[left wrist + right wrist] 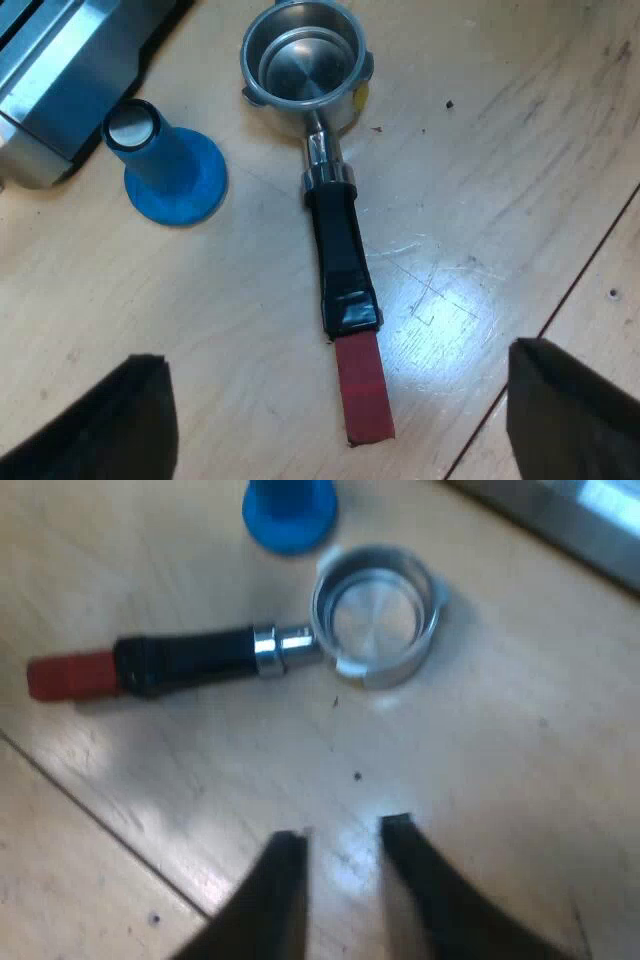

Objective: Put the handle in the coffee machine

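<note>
The metal holder [305, 65] lies loose on the wooden table [520, 150], its empty basket facing up. Its dark handle [340, 255] ends in red [362, 392]. My left gripper [337, 400] hovers over the red end, open wide, with one finger on each side and clear of it. In the right wrist view the holder [375, 620] lies flat, its handle [185, 658] and red end [70, 675] pointing away from the basket. My right gripper [343, 832] is above bare table a short way from the basket, open by a narrow gap with nothing in it.
A blue tamper [172, 165] stands upright on the table close to the basket, also seen as the tamper [288, 510] beyond the basket. The espresso machine's metal base [70, 80] is just past the tamper; its edge [580, 520] lies near the basket. A seam [590, 270] crosses the tabletop.
</note>
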### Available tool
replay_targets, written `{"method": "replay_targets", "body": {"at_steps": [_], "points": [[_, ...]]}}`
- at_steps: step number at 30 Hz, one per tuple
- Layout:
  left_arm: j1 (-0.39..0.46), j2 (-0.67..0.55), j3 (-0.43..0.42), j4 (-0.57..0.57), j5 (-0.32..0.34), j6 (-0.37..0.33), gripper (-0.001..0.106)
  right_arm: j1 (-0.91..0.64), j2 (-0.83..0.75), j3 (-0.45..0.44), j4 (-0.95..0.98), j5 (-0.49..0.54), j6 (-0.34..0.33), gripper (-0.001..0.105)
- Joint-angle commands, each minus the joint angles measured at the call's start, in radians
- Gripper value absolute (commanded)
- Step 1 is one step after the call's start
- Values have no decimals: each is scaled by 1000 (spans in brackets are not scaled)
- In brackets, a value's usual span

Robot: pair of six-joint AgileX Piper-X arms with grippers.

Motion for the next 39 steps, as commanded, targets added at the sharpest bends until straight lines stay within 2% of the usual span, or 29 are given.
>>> {"method": "replay_targets", "body": {"at_steps": [1, 3, 6, 10, 12, 16, 25, 26, 31, 36, 37, 39], "points": [[-5, -3, -10, -22, -23, -11, 70, 2, -15, -18, -9, 32, -18, 53], [-5, -3, -10, -40, -33, -13, 70, 2, -19, -18, -33, 48, -18, 68], [-5, -3, -10, -84, -33, -13, 70, 2, -19, -18, -49, 71, -18, 74], [-5, -3, -10, -128, -38, -17, 70, 2, -19, -18, -49, 96, -49, 74], [-5, -3, -10, -149, -63, -17, 70, 2, -19, -18, -55, 97, -86, 74], [-5, -3, -3, -183, -112, -17, 70, 2, -14, -18, -79, 97, -109, 74], [-5, -1, 49, -243, -113, -17, 70, 2, 7, -18, -114, 97, -118, 74], [-5, -1, 55, -243, -113, -17, 70, 2, 106, -18, -182, 97, -194, 74], [-5, -1, 58, -243, -111, -17, 70, -3, 156, -18, -198, 97, -194, 74], [-5, -1, 58, -243, -102, -17, 70, -23, 183, -18, -197, 63, -188, 74], [-5, -1, 58, -243, -100, -17, 70, -96, 229, -18, -202, -20, -187, 74], [-5, -1, 58, -243, -99, -17, 70, -121, 235, -18, -201, -48, -190, 74]]}}
